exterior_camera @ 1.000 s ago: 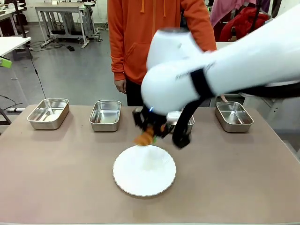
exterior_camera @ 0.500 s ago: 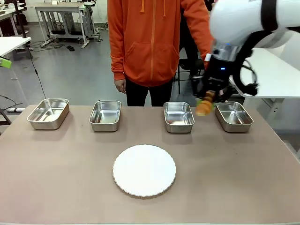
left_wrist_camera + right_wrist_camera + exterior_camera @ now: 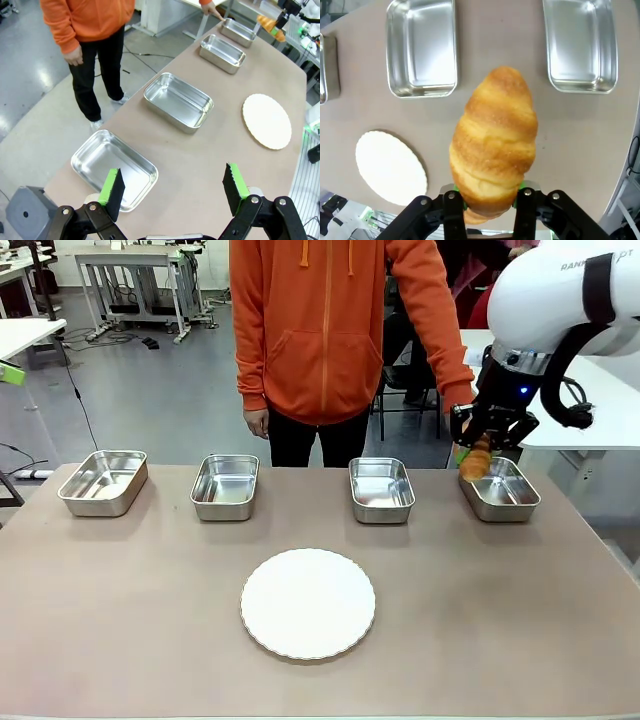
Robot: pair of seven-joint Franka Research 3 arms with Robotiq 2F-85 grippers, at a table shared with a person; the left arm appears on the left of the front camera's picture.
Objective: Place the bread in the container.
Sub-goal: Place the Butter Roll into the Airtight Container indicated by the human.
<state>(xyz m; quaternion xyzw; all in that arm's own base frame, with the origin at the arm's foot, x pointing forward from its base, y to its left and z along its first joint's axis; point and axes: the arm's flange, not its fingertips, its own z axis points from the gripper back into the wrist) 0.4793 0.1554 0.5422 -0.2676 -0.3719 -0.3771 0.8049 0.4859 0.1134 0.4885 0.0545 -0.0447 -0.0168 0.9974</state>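
The bread [image 3: 476,460] is hanging in the air at the near-left rim of the rightmost container [image 3: 499,489], its lower end just above the pan's edge. My right gripper [image 3: 481,447] is clamping it between both green pads, jaws closed tight on its upper end. In the right wrist view the bread [image 3: 493,137] is jutting out over bare table [image 3: 500,40] between two pans. My left gripper [image 3: 172,191] is hovering with jaws spread wide and holding nothing. The white plate [image 3: 308,602] is sitting mid-table, and a person's hand [image 3: 459,416] is hanging close beside my right gripper.
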